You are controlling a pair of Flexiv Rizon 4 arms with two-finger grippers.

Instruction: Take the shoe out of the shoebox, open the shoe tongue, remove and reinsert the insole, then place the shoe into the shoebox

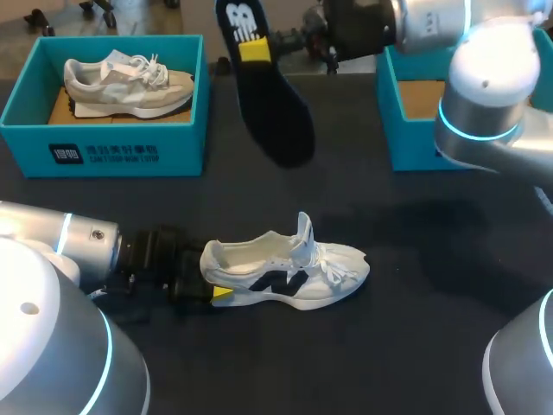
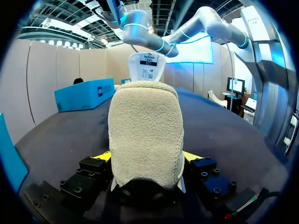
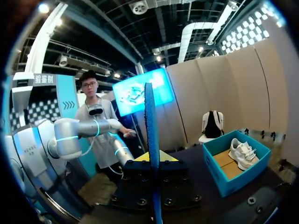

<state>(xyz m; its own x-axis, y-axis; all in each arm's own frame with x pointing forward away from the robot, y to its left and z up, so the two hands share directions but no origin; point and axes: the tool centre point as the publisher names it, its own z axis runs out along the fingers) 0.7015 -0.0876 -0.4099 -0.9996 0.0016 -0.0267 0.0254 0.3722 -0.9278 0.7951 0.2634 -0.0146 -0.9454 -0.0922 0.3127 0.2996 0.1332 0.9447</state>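
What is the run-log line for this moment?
stage: insole out | left jaws: shut on shoe heel, on table | right jaws: shut on insole, held aloft

the white sneaker with black logo [image 1: 285, 275] has a fuzzy, towel-like cloth heel, the flat black insole [image 1: 276, 112] looks matt, the teal cardboard shoebox [image 1: 186, 147] smooth, the dark surface [image 1: 415, 285] matt.

Mid-table lies the shoe [image 1: 285, 272]; insole [image 1: 272, 86] behind, between left shoebox [image 1: 104, 151] and right shoebox [image 1: 410, 147].
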